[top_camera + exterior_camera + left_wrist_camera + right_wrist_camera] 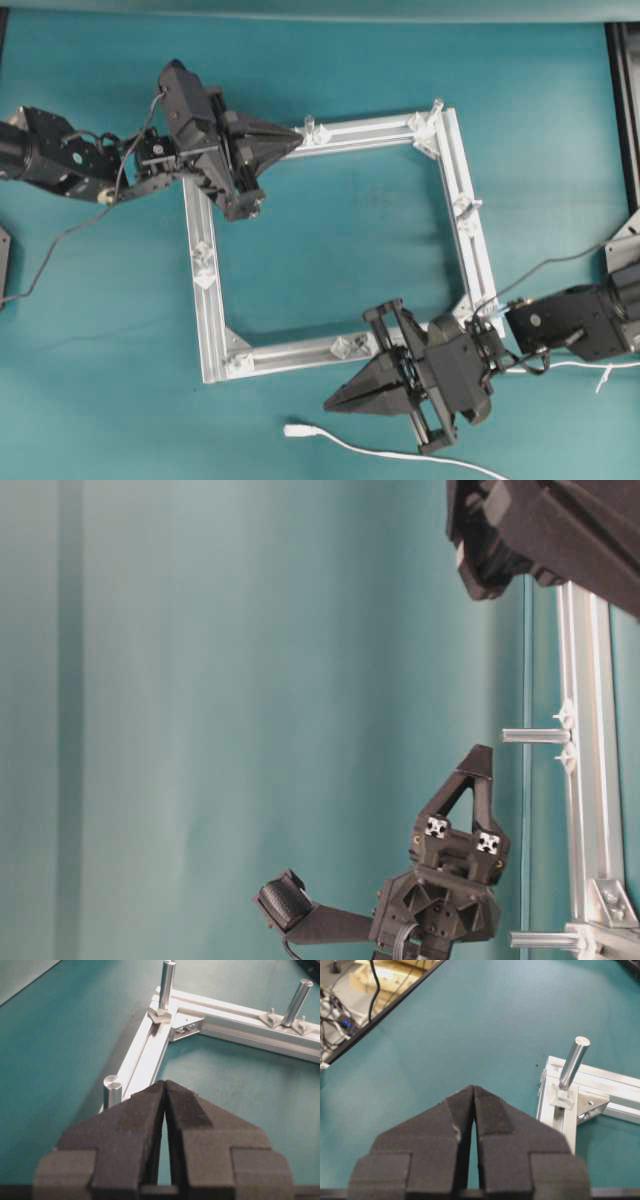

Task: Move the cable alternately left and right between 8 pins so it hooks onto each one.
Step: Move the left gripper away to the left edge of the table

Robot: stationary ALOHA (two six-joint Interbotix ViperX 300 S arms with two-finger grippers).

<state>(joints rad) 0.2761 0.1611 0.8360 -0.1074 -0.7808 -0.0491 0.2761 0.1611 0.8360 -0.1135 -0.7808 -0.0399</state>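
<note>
Overhead: the left gripper [296, 131] sits with its jaws together over the upper-left corner of the square silver frame [210, 310], its tip just beside a pin [309, 127] on the top rail. The right gripper [332, 403] is also closed, holding nothing, just outside the bottom rail with open teal table [120, 400] ahead of it. The cable [400, 455] lies on the table below the right gripper, apart from it, its plug end [297, 431] nearest the fingertips; the cord runs off the bottom edge, and a further stretch shows behind the right arm near the right edge. The small pins are hard to count here.

Table level: this view lies on its side. One closed gripper [478, 752] shows in full; the other arm is cut off at the top corner. No cable visible.

Left wrist: fingers [145, 1110] pressed together, one pin just left of the tip, two more ahead on the frame corner and rail.

Right wrist: fingers [492, 1115] shut, a corner pin [574, 1062] ahead to the right, bare table ahead and left up to the table's edge.
</note>
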